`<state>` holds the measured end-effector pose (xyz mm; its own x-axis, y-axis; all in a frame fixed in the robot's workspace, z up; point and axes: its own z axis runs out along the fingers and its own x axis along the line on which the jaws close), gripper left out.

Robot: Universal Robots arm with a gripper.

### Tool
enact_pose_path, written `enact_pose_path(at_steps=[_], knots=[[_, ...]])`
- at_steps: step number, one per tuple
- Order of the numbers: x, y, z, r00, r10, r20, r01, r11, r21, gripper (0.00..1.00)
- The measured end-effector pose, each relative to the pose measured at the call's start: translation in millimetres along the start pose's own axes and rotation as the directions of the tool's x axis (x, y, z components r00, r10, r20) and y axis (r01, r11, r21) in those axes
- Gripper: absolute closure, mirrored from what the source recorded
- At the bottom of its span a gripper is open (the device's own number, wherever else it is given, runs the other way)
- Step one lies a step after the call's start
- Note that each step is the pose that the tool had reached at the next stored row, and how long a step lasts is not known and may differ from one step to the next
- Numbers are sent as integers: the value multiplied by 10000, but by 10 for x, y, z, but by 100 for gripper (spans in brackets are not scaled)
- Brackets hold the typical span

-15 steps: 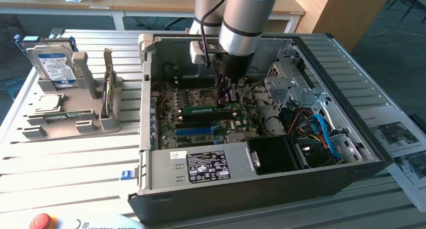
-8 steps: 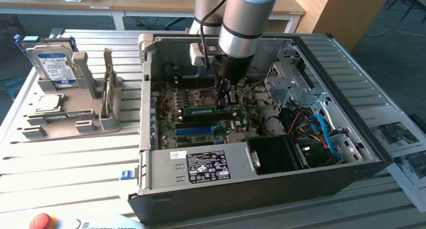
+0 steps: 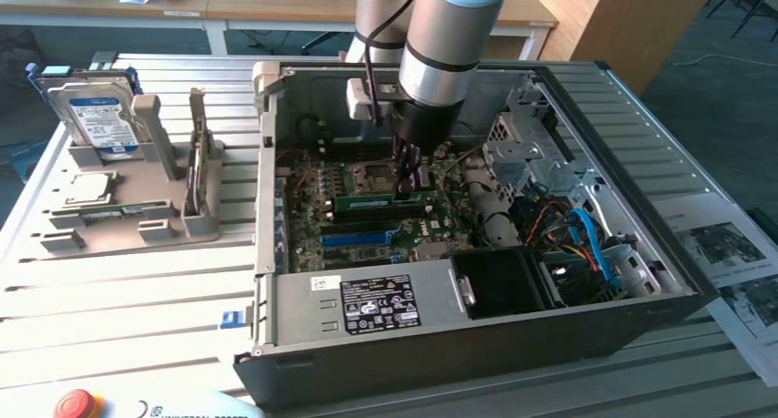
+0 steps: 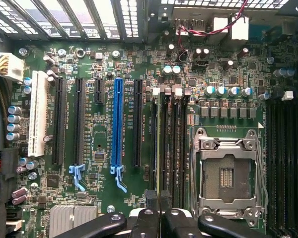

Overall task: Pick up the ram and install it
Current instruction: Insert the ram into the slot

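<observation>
The ram [image 3: 379,200] is a long green stick standing on edge inside the open computer case, lined up with the black memory slots [image 4: 176,144] beside the empty processor socket [image 4: 226,173]. My gripper [image 3: 407,188] comes straight down from above and is shut on the ram near the end toward the exterior view's right. In the wrist view the ram [image 4: 161,144] shows edge-on as a thin line running away from my gripper [image 4: 159,199], whose black fingertips [image 4: 151,200] press it from both sides. Whether it sits fully in a slot I cannot tell.
A blue expansion slot [image 4: 118,124] and black slots lie beside the memory slots. The power supply [image 3: 377,304] and drive cage [image 3: 535,154] bound the motherboard. On the exterior view's left, a grey holder [image 3: 122,222] carries a hard drive [image 3: 97,113] and a processor chip [image 3: 87,187].
</observation>
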<state>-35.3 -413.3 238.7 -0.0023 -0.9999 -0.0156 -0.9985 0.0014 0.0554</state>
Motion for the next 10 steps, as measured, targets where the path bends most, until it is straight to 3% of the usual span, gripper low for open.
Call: enact_pose_path(at_steps=[10], knots=[[1,-2,30,10000,7,-1,-7,10000,0,88]])
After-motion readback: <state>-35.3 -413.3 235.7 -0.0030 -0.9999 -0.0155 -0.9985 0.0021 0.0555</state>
